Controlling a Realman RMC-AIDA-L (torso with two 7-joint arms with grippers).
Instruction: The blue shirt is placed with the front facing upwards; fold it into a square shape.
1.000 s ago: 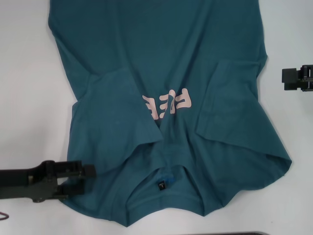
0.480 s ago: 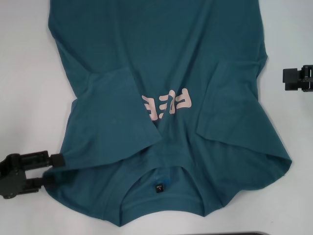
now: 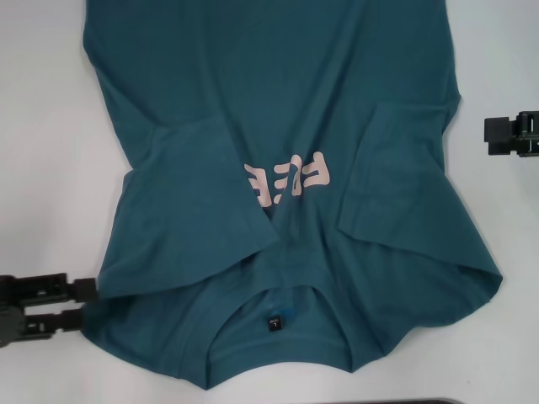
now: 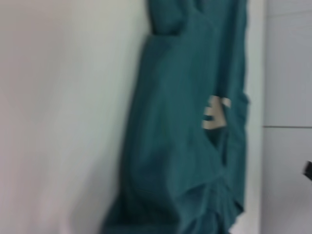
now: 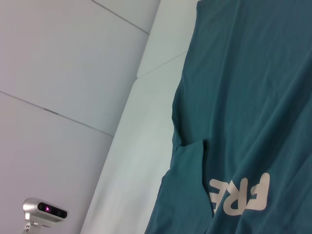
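The blue shirt lies flat on the white table, collar and black neck tag nearest me, with pink lettering on the chest. Both sleeves are folded inward over the body. My left gripper is open at the near-left shoulder edge, its fingertips just at the fabric's border with nothing between them. My right gripper hovers off the shirt's right side, apart from the cloth. The left wrist view shows the shirt lengthwise. In the right wrist view are the shirt and its lettering.
Bare white table borders the shirt on both sides. A dark edge shows at the bottom of the head view. A small camera stands beyond the table in the right wrist view, before pale wall panels.
My left gripper has drawn back leftward off the shirt's shoulder to its edge, and the shoulder fabric now lies spread farther left. The right gripper has stayed put.
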